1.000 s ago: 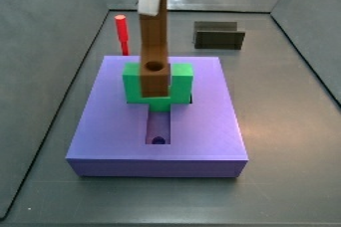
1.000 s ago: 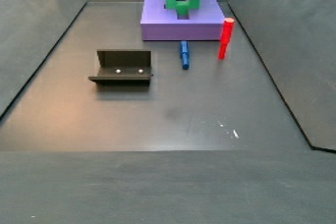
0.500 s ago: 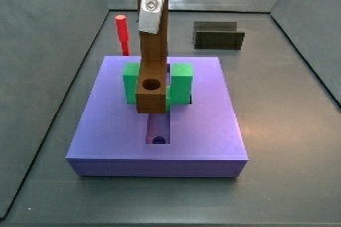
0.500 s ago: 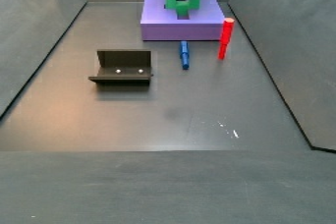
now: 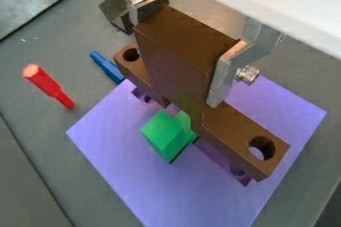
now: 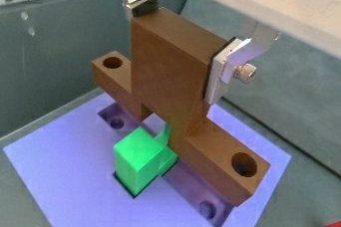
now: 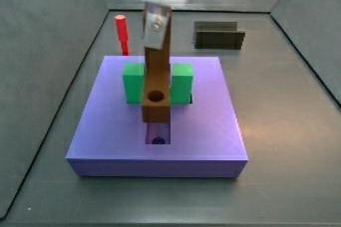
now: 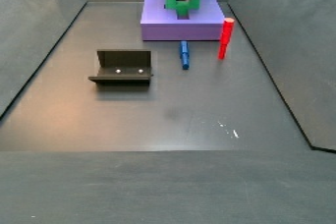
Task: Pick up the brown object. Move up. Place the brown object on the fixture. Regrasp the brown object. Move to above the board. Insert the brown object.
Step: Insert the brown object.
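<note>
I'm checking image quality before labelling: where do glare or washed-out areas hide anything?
In a side view, a blown-out white patch covers the gripper from above, though the brown object below it stays clear over the board. In both wrist views a pale, featureless area fills one corner. The far side view is evenly lit, with small specks of glare on the floor.

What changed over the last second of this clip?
The gripper came down with the brown object, whose lower end sank through the green block toward the board's groove. The jaws stayed shut on it throughout. The board, green block, red peg, blue piece and fixture did not move.
</note>
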You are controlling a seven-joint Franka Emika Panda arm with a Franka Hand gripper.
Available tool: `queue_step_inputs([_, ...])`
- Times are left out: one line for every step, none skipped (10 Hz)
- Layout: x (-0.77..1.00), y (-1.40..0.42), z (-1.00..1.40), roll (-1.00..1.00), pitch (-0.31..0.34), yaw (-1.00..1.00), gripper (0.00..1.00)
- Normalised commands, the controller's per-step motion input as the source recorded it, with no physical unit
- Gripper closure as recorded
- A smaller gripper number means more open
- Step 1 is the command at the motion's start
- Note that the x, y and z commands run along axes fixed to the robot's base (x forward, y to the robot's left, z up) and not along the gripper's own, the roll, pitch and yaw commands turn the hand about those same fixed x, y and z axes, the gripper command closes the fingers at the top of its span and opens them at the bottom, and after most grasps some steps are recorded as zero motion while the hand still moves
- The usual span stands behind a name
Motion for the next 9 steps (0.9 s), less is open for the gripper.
queue_step_inputs([0.18,0.00,-0.30,-0.04,0.000,0.00,1.00])
queue_step_inputs([0.07,0.00,-0.29,0.00,0.000,0.00,1.00])
queue_step_inputs([0.00,0.00,-0.24,0.01,0.000,0.00,1.00])
queue_step_inputs([-0.02,0.02,-0.22,0.00,0.000,0.00,1.00])
queue_step_inputs([0.00,0.03,-0.21,-0.05,-0.026,0.00,1.00])
queue_step_inputs([0.00,0.11,-0.17,-0.05,0.000,0.00,1.00])
queue_step_inputs([0.01,0.17,-0.15,-0.05,0.000,0.00,1.00])
queue_step_inputs([0.00,0.16,-0.14,-0.06,0.000,0.00,1.00])
queue_step_inputs([0.00,0.02,-0.14,-0.08,-0.049,0.00,1.00])
